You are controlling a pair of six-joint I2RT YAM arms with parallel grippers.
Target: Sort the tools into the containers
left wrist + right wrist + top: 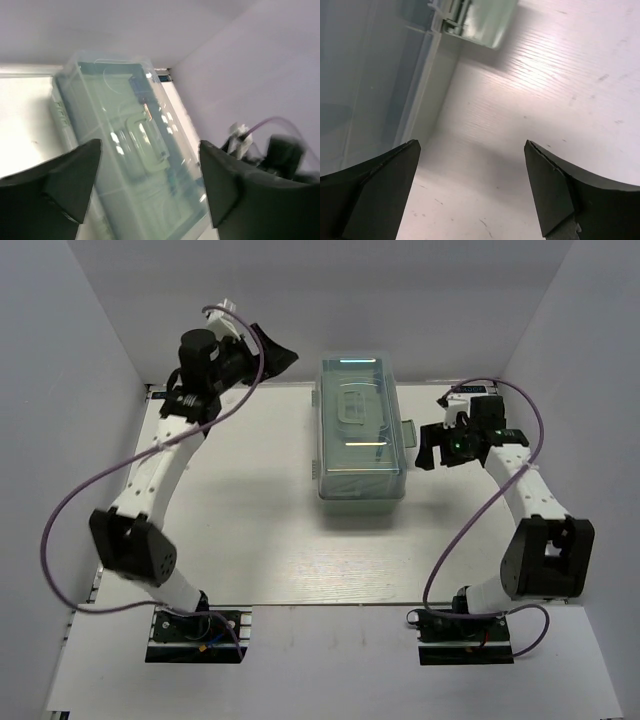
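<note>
The closed mint toolbox (362, 430) sits mid-frame; the left gripper (272, 350), upper left, and the right gripper (436, 452) beside it are both released and empty.

Closed toolbox (362, 430) standing at the far middle of the table (260, 540).
It is pale mint-green plastic under a clear lid (365, 468), folded shut, with its long side running from near to far. A carry handle (354, 405) lies flat on top and a small latch tab (408, 428) juts from the right side. The contents are too blurred to tell.
</note>
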